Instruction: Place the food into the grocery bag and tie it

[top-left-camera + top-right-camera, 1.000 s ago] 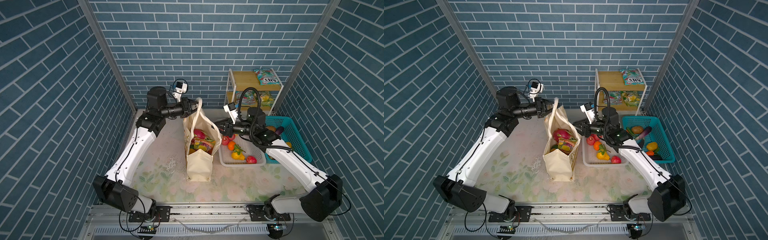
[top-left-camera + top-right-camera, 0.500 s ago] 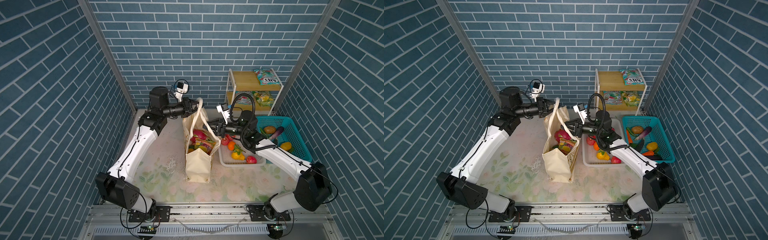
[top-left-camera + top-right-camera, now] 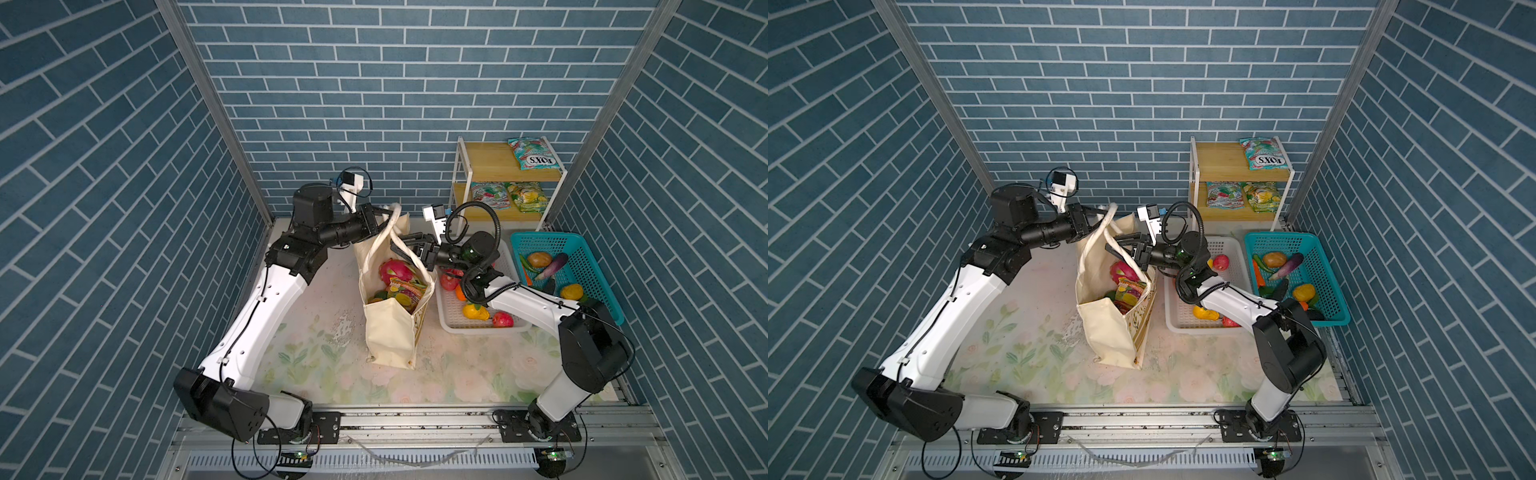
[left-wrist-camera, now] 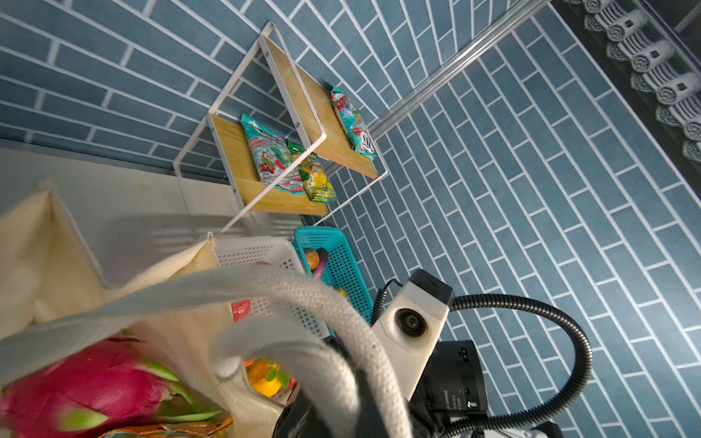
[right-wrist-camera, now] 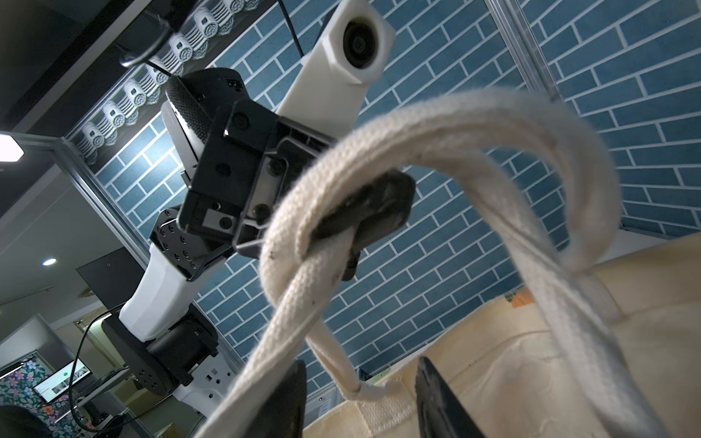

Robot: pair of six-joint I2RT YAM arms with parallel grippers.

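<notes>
Top views, centre: cream canvas grocery bag (image 3: pixel 390 332) upright, with pink dragon fruit (image 3: pixel 395 270) and glossy snack packet (image 3: pixel 405 291) inside. Left gripper (image 5: pixel 356 223) clamped on the thick white rope handles (image 5: pixel 436 121). Right gripper (image 5: pixel 360 409) jaws apart, empty, just beside them. Advice: hold handles taut and close squarely on one strand.

The left arm (image 3: pixel 266 307) is extending up and inward, with its wrist running level. The left pincer (image 3: pixel 385 211) is clamping fully closed. The right arm (image 3: pixel 528 303) is reaching inward at a similar height, facing its counterpart. The right pincer (image 3: pixel 404 246) is presenting its jaws parted.
</notes>
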